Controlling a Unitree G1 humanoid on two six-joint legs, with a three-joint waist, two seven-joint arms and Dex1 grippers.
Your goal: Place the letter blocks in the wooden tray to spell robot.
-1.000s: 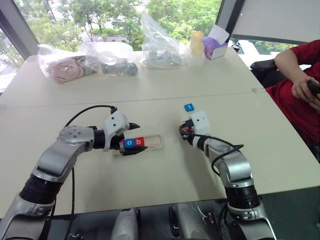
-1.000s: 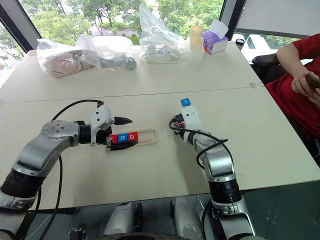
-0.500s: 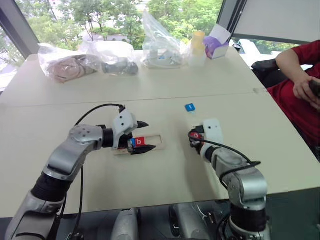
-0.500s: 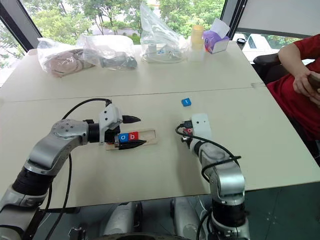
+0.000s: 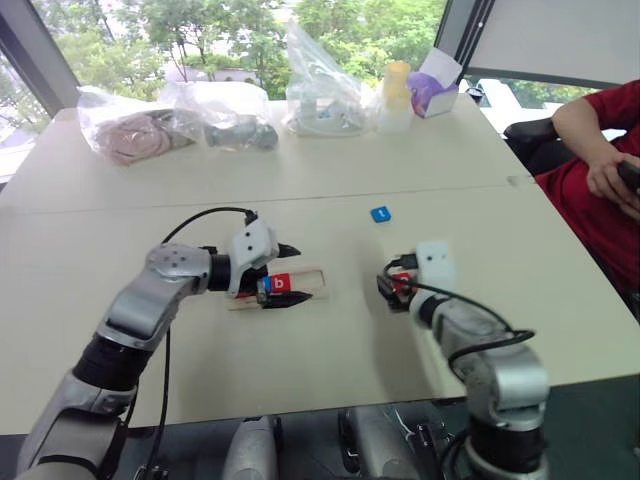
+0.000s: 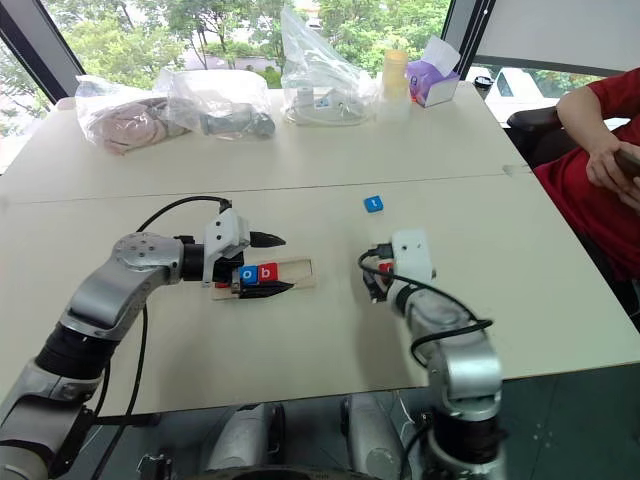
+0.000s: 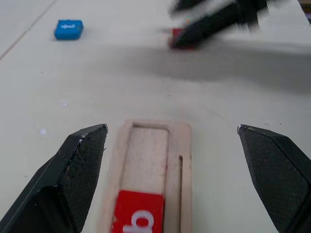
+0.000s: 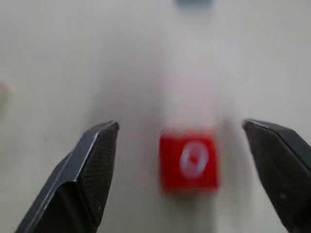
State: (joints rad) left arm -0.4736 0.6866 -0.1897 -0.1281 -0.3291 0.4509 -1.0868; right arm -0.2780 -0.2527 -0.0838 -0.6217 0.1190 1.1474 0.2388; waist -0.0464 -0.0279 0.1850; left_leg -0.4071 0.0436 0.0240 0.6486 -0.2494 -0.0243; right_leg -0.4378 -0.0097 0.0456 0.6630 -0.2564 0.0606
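With jaws gaping and empty, the right gripper (image 8: pixel 189 170) is hovering over the red o block (image 8: pixel 189 159) lying on the table, a light, stiff, slick tile probably best pinched across opposite edges, while the left gripper (image 7: pixel 182 165), jaws wide, is straddling the wooden tray (image 7: pixel 177 145).

The right gripper (image 8: pixel 188 160) is seen with its two black fingers (image 8: pixel 92 165) spread wide apart, one rising at each side. Between them, touched by neither, a red letter block (image 8: pixel 189 160) bearing a white round letter, seemingly an o, is seen lying flat on the pale table (image 8: pixel 97 63). Beyond the block, well apart from it, a small dark blurred thing (image 8: pixel 194 3) is seen on the table, and what it is cannot be told.
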